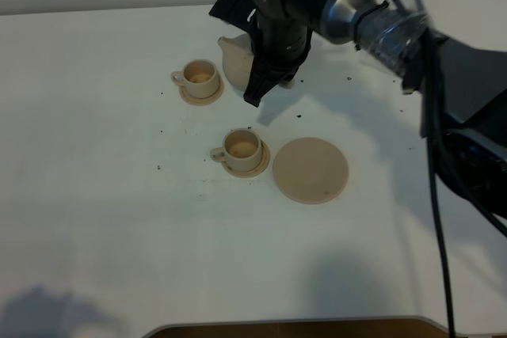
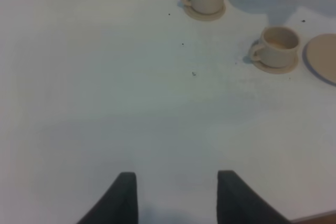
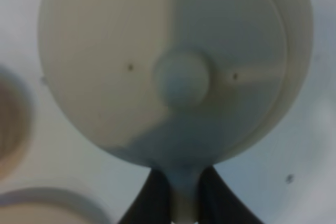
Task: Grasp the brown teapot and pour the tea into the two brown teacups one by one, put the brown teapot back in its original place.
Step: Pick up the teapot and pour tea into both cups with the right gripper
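Two teacups flank the route the brown teapot [image 1: 234, 59] must travel from the wide saucer [image 1: 310, 169], which lies bare on the table [image 1: 95, 195]. The near teacup [image 1: 242, 148] stands just beside that saucer's left edge, and the far teacup [image 1: 200, 77] sits further off, beyond it and to the left. The teapot is away from the saucer, up beside the far teacup with its spout turned toward that cup. The right gripper [image 3: 184, 208] is closed tight on the thin handle [image 3: 185, 192], with the lid knob [image 3: 181, 80] directly under its camera. Whether the pot is clear of the table cannot be told for certain, though the shadow beneath it in the left wrist view suggests that it is. The left gripper [image 2: 177, 198] hangs well apart from the saucer, its fingers spread wide with nothing between them. The main risk is the narrow pinch: as the pot tips, its weight could swing it round in the fingers, throwing tea past the small rim. The lid looks loose, so a steep tilt might drop it onto the cup. On the way back, a low pass could clip the near teacup, since it crowds the saucer.
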`<state>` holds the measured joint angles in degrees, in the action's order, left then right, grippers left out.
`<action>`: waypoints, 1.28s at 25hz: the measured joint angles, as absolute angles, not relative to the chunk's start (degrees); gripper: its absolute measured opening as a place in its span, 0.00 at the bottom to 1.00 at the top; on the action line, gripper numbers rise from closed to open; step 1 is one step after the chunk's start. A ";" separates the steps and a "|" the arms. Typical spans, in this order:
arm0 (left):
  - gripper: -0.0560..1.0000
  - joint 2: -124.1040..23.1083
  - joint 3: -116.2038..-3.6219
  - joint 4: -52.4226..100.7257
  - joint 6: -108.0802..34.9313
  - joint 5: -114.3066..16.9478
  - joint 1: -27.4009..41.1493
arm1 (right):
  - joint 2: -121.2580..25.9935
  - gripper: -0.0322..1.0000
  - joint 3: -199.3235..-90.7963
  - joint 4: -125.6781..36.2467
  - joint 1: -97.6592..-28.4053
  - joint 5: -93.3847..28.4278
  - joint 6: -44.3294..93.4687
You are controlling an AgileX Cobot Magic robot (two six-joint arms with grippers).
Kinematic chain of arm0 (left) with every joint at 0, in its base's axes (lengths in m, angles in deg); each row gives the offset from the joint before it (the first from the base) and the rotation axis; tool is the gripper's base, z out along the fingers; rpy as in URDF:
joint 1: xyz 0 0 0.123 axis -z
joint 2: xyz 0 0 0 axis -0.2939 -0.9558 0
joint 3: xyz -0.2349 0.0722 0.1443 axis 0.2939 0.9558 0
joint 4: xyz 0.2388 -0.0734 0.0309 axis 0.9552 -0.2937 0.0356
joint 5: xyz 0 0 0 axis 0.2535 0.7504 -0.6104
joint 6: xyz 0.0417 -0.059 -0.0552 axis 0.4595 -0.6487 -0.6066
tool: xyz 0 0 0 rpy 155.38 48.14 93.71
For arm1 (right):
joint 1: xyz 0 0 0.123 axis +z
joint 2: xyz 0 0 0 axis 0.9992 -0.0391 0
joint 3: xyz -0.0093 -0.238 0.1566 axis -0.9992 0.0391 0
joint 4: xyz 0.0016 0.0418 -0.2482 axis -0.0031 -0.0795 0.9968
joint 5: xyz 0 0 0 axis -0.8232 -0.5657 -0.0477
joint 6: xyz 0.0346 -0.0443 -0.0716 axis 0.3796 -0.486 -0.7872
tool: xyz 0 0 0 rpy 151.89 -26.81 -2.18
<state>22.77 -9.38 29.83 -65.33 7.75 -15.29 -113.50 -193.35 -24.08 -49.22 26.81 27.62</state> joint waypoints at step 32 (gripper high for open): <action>0.39 22.77 -9.38 29.83 -65.28 7.75 -15.29 | -119.68 0.15 -194.19 -2.28 -44.60 16.60 20.69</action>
